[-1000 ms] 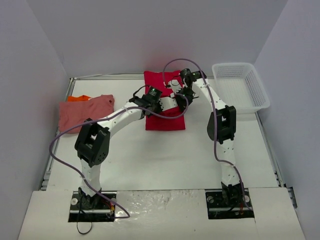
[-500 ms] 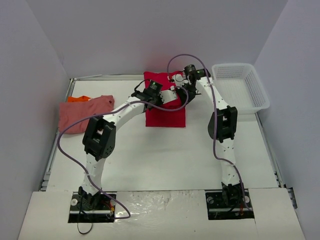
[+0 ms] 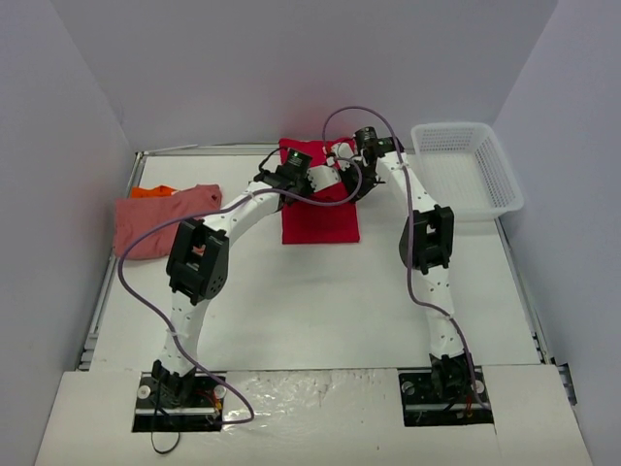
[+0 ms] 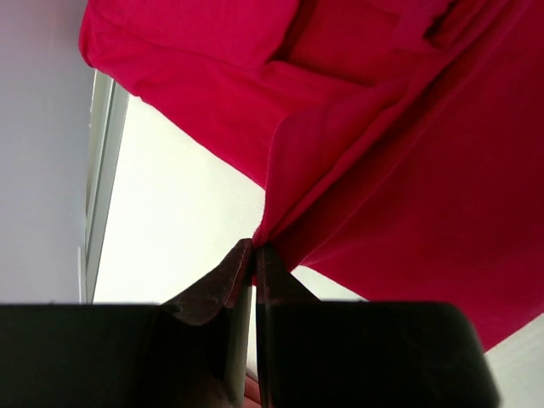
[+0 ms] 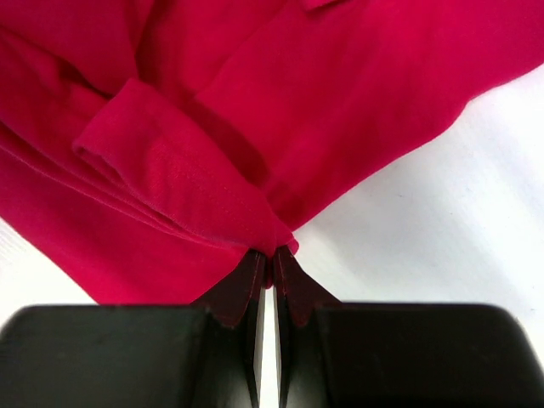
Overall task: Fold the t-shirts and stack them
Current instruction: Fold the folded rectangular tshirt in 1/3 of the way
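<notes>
The bright red t-shirt (image 3: 320,214) lies at the back middle of the table, partly folded. My left gripper (image 3: 291,175) is shut on a pinch of its left edge (image 4: 357,153), holding the cloth lifted. My right gripper (image 3: 354,175) is shut on a pinch of its right edge (image 5: 255,127), also lifted. Both grippers sit close together over the shirt's far half. The salmon pink t-shirt (image 3: 160,221) lies folded at the left, on top of the orange t-shirt (image 3: 153,191), of which only a far corner shows.
A white plastic mesh basket (image 3: 466,180) stands at the back right. Purple cables loop over both arms. Grey walls close in the back and both sides. The white table (image 3: 320,301) stretches toward the arm bases.
Both grippers have moved toward the back wall with the red shirt's near edge, so the visible red cloth is shorter front to back. The pink and orange shirts have not moved.
</notes>
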Robot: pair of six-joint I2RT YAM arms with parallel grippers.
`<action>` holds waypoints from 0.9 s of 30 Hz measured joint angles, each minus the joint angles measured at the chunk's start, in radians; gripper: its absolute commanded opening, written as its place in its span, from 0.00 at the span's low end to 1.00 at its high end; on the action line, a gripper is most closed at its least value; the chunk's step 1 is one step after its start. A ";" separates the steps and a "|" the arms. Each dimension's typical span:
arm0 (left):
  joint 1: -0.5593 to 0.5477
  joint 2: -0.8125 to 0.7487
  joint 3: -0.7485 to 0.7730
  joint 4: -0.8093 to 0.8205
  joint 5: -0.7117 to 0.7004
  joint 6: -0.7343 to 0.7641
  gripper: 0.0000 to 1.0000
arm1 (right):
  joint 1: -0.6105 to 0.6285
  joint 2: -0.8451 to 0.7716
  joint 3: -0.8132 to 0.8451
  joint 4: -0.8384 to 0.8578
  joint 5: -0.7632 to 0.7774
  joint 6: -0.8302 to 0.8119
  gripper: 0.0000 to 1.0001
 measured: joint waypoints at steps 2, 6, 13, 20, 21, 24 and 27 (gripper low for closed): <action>0.003 0.005 0.008 0.005 -0.005 0.000 0.02 | 0.000 0.008 0.001 0.005 0.000 0.000 0.00; 0.008 0.018 0.021 0.008 -0.010 0.000 0.02 | 0.000 0.025 0.014 0.026 0.000 0.004 0.00; 0.008 0.042 0.026 0.010 -0.015 0.000 0.02 | 0.000 0.054 0.043 0.060 0.001 0.012 0.00; 0.009 0.053 0.029 0.015 -0.019 0.000 0.02 | 0.000 0.066 0.050 0.085 0.014 0.025 0.00; 0.009 0.058 0.031 0.018 -0.021 0.000 0.03 | 0.000 0.066 0.050 0.089 0.016 0.026 0.00; 0.010 0.076 0.040 0.024 -0.025 0.000 0.14 | 0.000 0.066 0.050 0.101 0.025 0.027 0.01; 0.013 0.097 0.043 0.031 -0.029 -0.004 0.26 | 0.000 0.066 0.050 0.114 0.034 0.037 0.36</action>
